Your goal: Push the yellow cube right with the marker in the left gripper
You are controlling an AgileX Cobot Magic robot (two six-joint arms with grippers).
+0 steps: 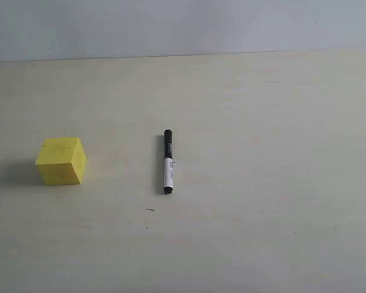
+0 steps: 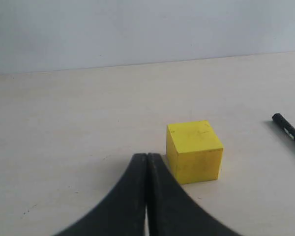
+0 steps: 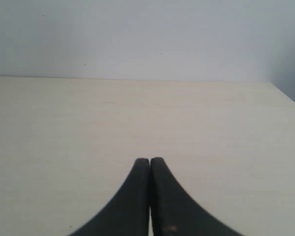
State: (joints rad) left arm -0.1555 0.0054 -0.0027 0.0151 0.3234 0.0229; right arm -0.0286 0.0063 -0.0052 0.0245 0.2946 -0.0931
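Lying apart: marker (image 1: 168, 161), yellow cube (image 1: 61, 160) | wrist views only: left pincer (image 2: 146, 156), right pincer (image 3: 150, 160) clenched, apparently empty

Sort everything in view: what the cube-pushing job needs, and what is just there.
Job: marker, lying loose on the table; yellow cube; left tool, shut, empty.
Just there: right tool, shut, empty; wall behind.
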